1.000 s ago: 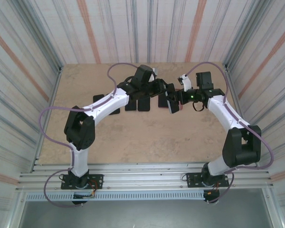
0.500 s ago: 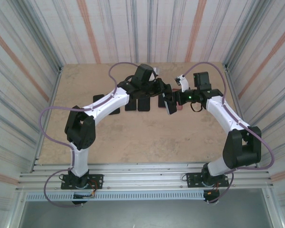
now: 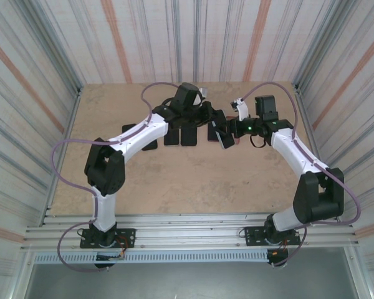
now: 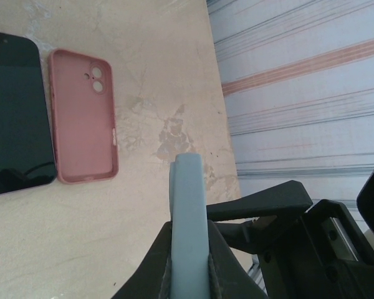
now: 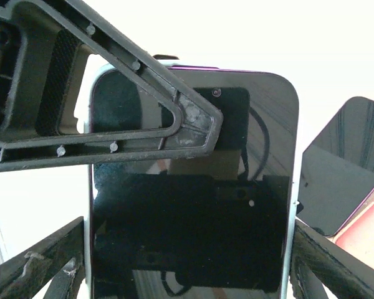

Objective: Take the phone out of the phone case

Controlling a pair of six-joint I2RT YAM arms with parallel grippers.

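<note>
One phone (image 5: 193,205) in pale-blue case (image 4: 188,187), pinched by left tool (image 4: 188,249).

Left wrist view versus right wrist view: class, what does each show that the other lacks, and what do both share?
Left wrist, not right: the cased phone edge-on, a pale blue strip; the empty pink case, inside and camera holes showing; the striped wall. Right wrist, not left: that phone's glossy screen face-on, with the right gripper flanking it. Both: the cased phone clamped by the left gripper.
</note>
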